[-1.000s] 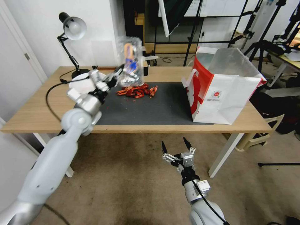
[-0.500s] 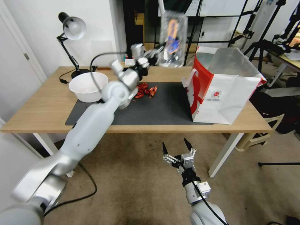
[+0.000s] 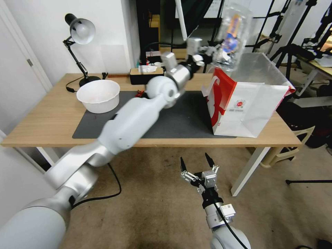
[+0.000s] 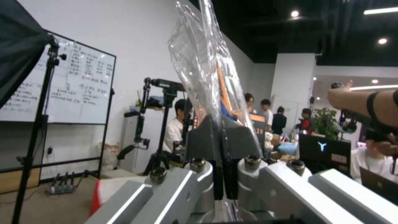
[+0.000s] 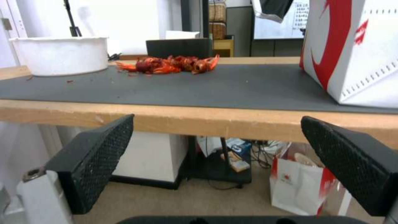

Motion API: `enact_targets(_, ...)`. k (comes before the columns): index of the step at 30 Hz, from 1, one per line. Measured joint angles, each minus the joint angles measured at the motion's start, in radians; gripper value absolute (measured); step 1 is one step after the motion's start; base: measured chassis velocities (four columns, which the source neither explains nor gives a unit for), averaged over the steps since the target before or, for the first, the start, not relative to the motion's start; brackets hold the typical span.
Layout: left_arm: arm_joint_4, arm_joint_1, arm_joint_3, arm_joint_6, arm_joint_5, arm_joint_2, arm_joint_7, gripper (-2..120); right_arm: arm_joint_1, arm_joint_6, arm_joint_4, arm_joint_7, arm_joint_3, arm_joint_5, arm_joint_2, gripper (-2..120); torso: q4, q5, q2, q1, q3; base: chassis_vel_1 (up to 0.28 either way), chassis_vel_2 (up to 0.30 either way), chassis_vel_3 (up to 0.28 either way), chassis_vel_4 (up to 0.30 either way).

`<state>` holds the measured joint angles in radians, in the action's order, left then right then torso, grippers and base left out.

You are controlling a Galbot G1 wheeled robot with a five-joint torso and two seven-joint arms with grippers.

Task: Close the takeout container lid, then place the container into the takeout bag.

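The takeout container [image 3: 232, 34], clear plastic with orange and blue showing through, hangs upright in the air over the left rim of the takeout bag [image 3: 249, 100]. My left gripper [image 3: 211, 52] is shut on its lower edge. In the left wrist view the gripper [image 4: 222, 137] pinches the container [image 4: 207, 68], whose lid stands apart from the other half at the top. The white bag with red sides stands open at the table's right end and shows again in the right wrist view [image 5: 356, 53]. My right gripper [image 3: 196, 162] waits open and low, in front of the table edge, as its own view [image 5: 224, 161] confirms.
A white bowl [image 3: 98, 95] sits at the left of the dark mat [image 3: 183, 121], with a desk lamp [image 3: 81, 33] behind it. A black tissue box [image 3: 145, 74] stands at the back. Red crayfish [image 5: 170, 63] lie on the mat between bowl and bag.
My left arm has swung right and upward with the container, from above the crayfish pile to above the bag's mouth. The right arm has stayed put.
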<state>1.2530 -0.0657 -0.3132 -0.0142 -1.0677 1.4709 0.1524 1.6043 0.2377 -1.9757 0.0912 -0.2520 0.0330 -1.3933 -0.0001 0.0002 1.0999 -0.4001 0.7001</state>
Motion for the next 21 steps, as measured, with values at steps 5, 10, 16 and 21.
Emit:
enact_targets(5,-0.041,0.024,-0.019,-0.014,0.017,0.049,-0.005,0,0.014,0.009,0.001,-0.002,-0.004,0.000,-0.008,100,0.0000,-0.0001,0.000,0.000,0.000,0.000,0.000,0.000,0.000)
enact_targets(10,-0.085,0.036,-0.075,-0.058,0.073,0.085,-0.004,0,0.018,0.012,-0.001,-0.003,-0.014,0.000,-0.012,100,0.0001,-0.0001,0.000,0.000,0.000,0.000,0.000,0.000,0.000)
enact_targets(16,-0.108,0.036,-0.128,-0.092,0.171,0.087,0.019,5,0.016,0.012,-0.003,-0.003,-0.018,0.003,-0.016,100,0.0001,-0.0002,0.000,0.000,0.000,0.000,0.000,0.000,0.000)
enact_targets(21,-0.123,0.027,-0.129,-0.096,0.199,0.083,0.028,23,0.008,-0.005,-0.012,-0.002,-0.010,0.024,-0.016,100,0.0001,-0.0002,0.000,0.000,0.000,0.000,0.000,0.000,0.000)
